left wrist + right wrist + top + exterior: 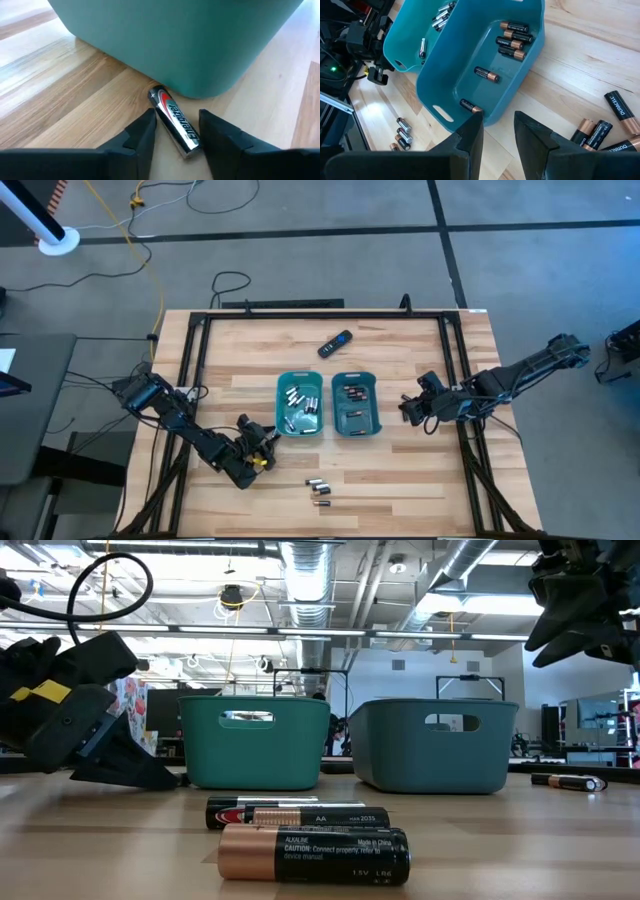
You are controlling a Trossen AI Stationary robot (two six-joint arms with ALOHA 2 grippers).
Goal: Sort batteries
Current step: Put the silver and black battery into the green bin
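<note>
Left gripper [175,137] is down on the wood table [420,490] at the left tray's near-left corner, jaws part-open, straddling a silver-and-red Energizer battery [174,122] that lies flat with its far end at the tray wall; pads not yet touching it as far as I can tell. My read: small rigid metal cylinder, light, slick wrap, rolls freely, so pinch across the mid-body, not the ends. Nearest the table's front edge, a few loose batteries [318,488] lie flat, some with coppery ends. Further back, two teal plastic trays side by side, smooth, rounded corners, slot handles: left tray [281,402] holds silvery cells, right tray [373,402] holds dark copper-ended ones. Right gripper [412,409] hangs just right of the right tray, jaws apart, empty. Black remote [335,343] lies beyond the trays.
</note>
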